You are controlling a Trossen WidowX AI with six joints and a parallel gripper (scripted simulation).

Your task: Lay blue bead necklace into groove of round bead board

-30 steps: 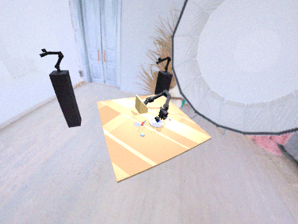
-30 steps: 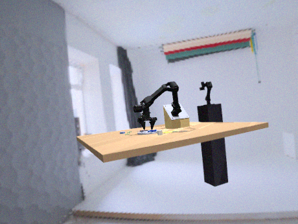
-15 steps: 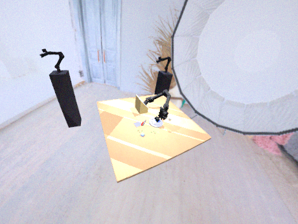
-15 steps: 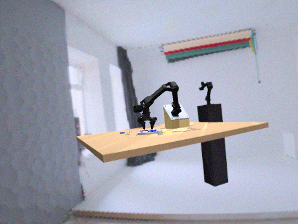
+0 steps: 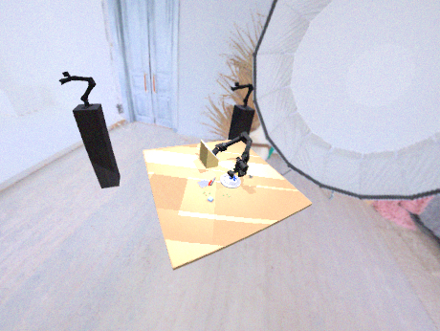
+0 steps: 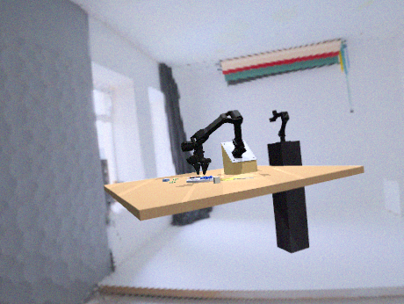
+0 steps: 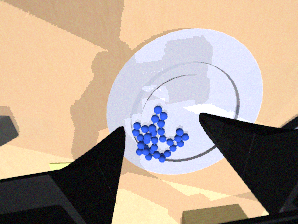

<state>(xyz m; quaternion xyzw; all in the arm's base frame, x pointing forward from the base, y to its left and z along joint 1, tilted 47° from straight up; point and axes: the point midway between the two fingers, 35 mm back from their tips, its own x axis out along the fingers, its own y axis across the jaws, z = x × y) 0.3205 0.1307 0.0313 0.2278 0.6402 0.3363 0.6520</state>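
The blue bead necklace (image 7: pixel 147 139) (image 5: pixel 233 178) (image 6: pixel 206 177) lies bunched on the white round bead board (image 7: pixel 245 80) (image 5: pixel 232 185) (image 6: pixel 191 180). In the wrist view the clump covers the lower-left part of the groove ring, with one strand running up and a short loop reaching right, inside the ring. The groove's upper and right parts show no beads. My gripper (image 7: pixel 161 123) (image 6: pixel 201 174) is open over the board, its fingertips either side of the necklace, with nothing between them held. Whether the tips touch the board cannot be told.
A slanted block (image 5: pixel 208 155) (image 6: pixel 239 167) stands near the arm's base. A small grey cube (image 6: pixel 216 180) is beside the board. A red item (image 5: pixel 211 182), a blue piece (image 5: pixel 210 199) (image 6: pixel 165 180) and small green bits (image 6: pixel 174 180) lie on the table.
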